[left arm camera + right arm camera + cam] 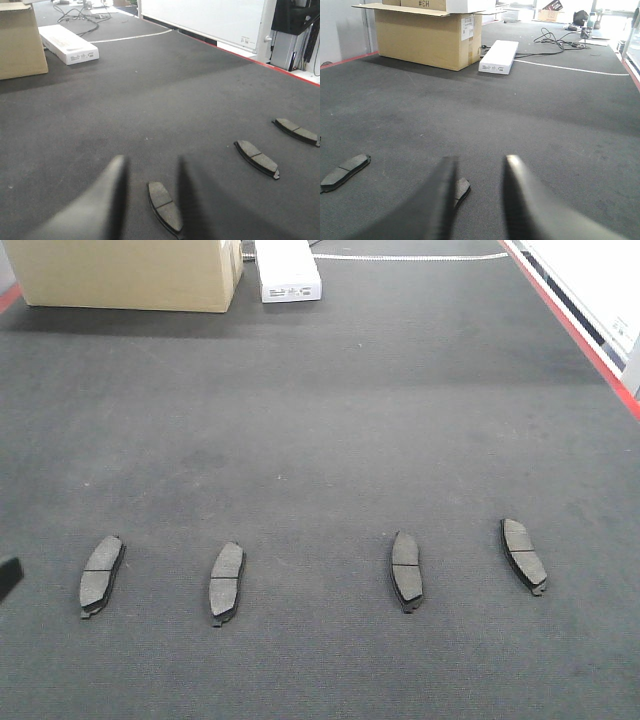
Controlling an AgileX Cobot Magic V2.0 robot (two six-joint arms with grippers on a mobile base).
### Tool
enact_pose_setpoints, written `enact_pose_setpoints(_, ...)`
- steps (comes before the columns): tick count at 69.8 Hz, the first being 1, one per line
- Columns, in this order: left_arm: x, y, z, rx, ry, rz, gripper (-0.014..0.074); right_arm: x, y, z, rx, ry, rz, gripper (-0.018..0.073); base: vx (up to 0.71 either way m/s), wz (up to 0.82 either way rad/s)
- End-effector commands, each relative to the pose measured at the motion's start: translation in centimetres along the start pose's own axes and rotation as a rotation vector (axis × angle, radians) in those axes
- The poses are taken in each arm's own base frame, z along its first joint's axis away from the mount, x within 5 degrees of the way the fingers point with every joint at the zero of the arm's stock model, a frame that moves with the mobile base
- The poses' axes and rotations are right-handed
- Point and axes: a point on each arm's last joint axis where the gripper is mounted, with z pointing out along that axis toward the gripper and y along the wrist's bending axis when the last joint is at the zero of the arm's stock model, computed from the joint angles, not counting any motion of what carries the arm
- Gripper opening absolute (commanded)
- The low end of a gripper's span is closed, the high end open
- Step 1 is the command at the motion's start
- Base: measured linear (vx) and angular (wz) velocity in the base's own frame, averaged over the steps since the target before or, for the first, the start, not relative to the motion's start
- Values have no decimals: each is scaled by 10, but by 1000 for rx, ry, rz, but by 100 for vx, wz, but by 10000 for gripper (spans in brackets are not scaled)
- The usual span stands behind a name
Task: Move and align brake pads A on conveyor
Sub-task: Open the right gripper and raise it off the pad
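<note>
Four brake pads A lie in a loose row on the dark conveyor [320, 430]: one at the left [102, 575], a second [227, 582], a third [406, 570] and a tilted one at the right [524, 555]. In the left wrist view my left gripper [150, 162] is open above the belt, with a pad [165, 207] lying between its blurred fingers [102, 205] and untouched. My right gripper [481, 160] is open too. One pad [462, 189] peeks out from behind its left finger [437, 200], and another [345, 171] lies further left.
A cardboard box [130, 275] and a flat white box [288, 270] stand at the far end of the belt, with cables [80, 15] behind them. A red edge stripe [570, 325] and a white panel [600, 275] run along the right side.
</note>
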Motion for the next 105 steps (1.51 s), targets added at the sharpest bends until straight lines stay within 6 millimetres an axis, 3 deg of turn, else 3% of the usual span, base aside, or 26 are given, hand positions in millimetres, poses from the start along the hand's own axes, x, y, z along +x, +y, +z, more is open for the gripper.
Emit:
enact_pose_setpoints(1, -12, -1, -1, 13, -72, 0, -9, -15, -1, -2, 5, -102, -20, -17, 0, 0)
enact_pose_setpoints(48, -11, -1, -1, 12, -65, 0, -7, -14, -1, -2, 4, -92, -10, -9, 0, 0)
enact_pose_setpoints(56, 3, 1, 0, -8, -43, -3, -6, -14, -1, -2, 4, -92, -10, -9, 0, 0)
enact_pose_setpoints(63, 16, 12, -8, -131, -73, -1, -6, -14, -1, -2, 5, -92, -11, -10, 0, 0)
enact_pose_setpoints(76, 58, 29, -16, -377, -94, -64, -6, -14, -1, -2, 5, -94, -11, -10, 0, 0)
enact_pose_setpoints(92, 108, 33, -17, -453, -193, -54, -6, -14, -1, -2, 5, -94, -11, -10, 0, 0)
enact_pose_setpoints(105, 110, 31, -21, -457, -215, -39, -6, -14, -1, -2, 5, -94, -11, -10, 0, 0)
